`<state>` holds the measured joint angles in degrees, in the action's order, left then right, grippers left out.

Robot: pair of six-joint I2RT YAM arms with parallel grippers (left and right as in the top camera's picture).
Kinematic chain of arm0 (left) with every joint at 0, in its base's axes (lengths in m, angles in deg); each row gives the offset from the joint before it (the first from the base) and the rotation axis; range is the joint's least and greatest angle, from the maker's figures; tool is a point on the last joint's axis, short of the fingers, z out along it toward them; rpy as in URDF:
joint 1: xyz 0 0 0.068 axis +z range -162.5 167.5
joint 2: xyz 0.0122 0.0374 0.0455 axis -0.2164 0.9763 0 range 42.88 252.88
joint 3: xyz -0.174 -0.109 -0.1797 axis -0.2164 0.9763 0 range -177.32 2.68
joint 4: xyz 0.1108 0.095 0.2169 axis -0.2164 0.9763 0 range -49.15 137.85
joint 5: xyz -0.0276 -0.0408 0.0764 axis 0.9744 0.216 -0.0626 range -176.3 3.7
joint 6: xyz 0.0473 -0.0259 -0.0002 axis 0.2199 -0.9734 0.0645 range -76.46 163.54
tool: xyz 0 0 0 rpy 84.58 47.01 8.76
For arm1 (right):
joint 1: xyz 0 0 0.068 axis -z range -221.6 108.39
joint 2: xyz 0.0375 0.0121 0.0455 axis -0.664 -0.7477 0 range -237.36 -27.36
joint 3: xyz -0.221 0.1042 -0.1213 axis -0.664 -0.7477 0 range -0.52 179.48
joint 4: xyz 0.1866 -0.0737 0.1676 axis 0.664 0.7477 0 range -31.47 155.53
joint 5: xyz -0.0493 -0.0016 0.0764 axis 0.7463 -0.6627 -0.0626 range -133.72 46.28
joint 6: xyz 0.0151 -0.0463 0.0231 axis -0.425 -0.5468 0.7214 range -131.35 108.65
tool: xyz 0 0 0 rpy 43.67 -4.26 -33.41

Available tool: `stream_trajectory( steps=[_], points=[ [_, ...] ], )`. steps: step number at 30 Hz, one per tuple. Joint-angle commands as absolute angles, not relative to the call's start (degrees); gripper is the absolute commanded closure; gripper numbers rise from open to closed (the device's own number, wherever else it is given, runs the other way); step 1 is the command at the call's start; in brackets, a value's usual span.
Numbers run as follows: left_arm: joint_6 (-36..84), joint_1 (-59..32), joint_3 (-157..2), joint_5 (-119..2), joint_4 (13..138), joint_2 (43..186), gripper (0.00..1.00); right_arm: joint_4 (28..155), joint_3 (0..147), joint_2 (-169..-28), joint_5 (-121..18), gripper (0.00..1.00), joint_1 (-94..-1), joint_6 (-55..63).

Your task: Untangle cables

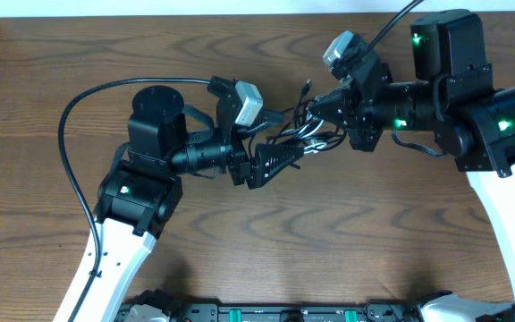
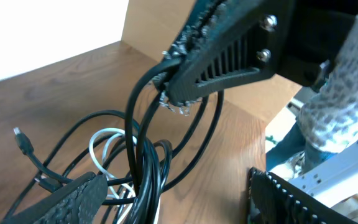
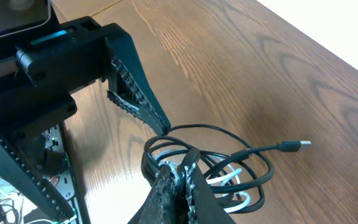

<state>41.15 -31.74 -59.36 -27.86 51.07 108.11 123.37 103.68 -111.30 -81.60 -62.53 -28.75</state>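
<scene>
The cables (image 1: 304, 134) hang in one tangle above the wooden table between my two grippers: several black loops and one white cable (image 2: 98, 140). A black plug end (image 1: 306, 87) sticks out at the back. My right gripper (image 1: 311, 107) is shut on black strands and holds the whole tangle up; it shows from the left wrist view (image 2: 176, 93). In the right wrist view its fingers (image 3: 182, 180) pinch the black cables (image 3: 247, 158) above the white cable (image 3: 229, 177), with the plug (image 3: 294, 145) to the right. My left gripper (image 1: 289, 143) is open, its fingers (image 2: 179, 186) either side of the hanging black strands (image 2: 145, 162).
A thick black arm cable (image 1: 70, 125) loops over the table at the left. The table's far edge (image 1: 240, 16) runs along the back. A rail with fittings (image 1: 284, 313) lines the front edge. The two grippers are close together at the tangle.
</scene>
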Motion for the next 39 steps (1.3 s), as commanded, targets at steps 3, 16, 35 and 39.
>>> stream_trajectory(
  steps=[3,16,35,39],
  points=[
    [49.34,-31.88,-60.61,-26.11,52.25,108.07,0.20,122.16,104.80,-110.71,-85.15,0.99,-62.71,-28.51],
    [59.13,-31.88,-60.61,-28.98,60.53,109.12,0.69,120.44,104.82,-110.71,-91.53,0.99,-62.71,-27.68],
    [53.93,-31.81,-60.63,-35.91,59.46,101.54,0.91,124.61,104.80,-110.71,-65.67,0.99,-58.88,-27.68],
    [53.93,-31.81,-60.63,-36.04,59.68,100.60,0.91,125.11,104.80,-110.71,-65.56,0.99,-57.11,-27.68]
  ],
)
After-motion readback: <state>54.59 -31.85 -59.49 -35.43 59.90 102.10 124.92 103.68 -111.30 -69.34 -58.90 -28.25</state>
